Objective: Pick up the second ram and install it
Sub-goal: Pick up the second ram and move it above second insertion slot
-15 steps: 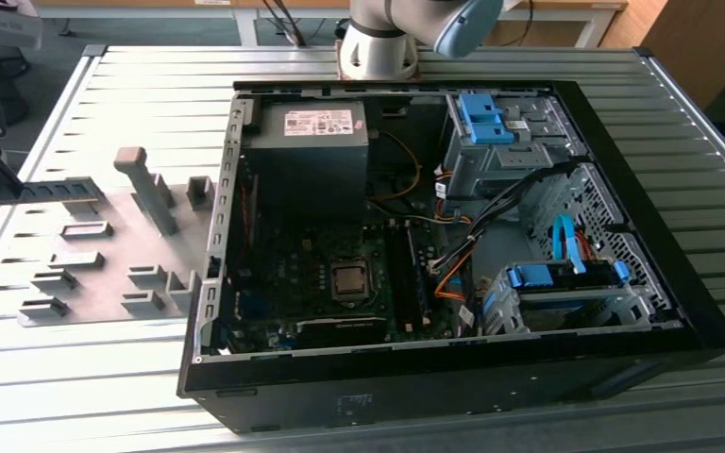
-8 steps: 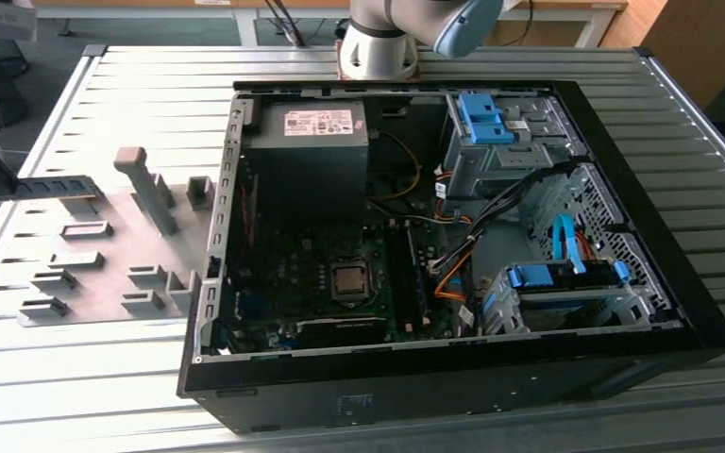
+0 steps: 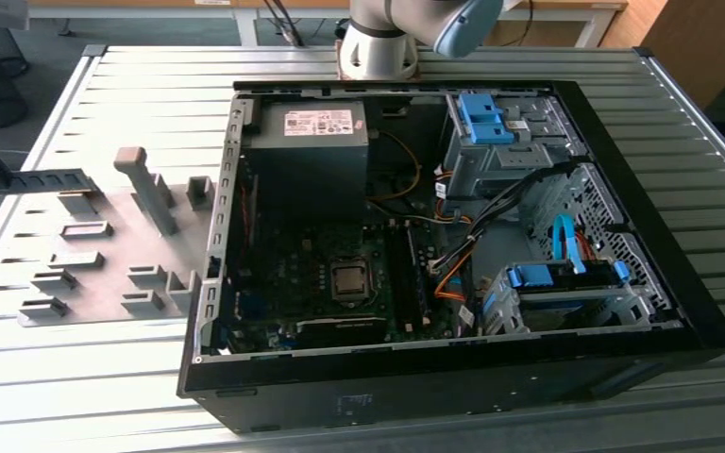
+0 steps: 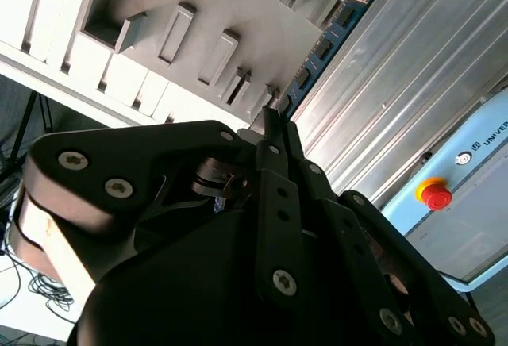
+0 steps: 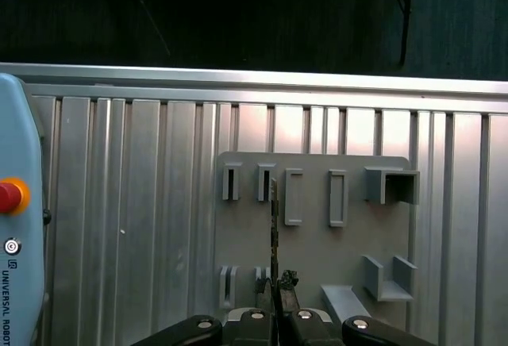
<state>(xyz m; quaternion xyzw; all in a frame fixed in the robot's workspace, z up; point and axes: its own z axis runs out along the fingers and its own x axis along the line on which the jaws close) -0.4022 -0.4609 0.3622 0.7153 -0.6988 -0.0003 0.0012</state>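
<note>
Our pincer [image 5: 275,289] seems to pinch the ram [image 5: 274,219] by one end above the holder [image 5: 317,260]. Gripped so narrowly, the ram could tilt or slip.

A ribbed surface [image 3: 73,377] of pale, brushed-looking metal carries a matt grey plastic fixture plate [image 3: 98,247] and a desktop case [image 3: 463,392] with a smooth black, faintly glossy shell. Blue plastic clips [image 3: 482,115] shine inside it. The tool [image 5: 275,282], matt black with bright metal screws, pinches the second ram [image 4: 325,40], a blue-green board with dull black chips.
</note>
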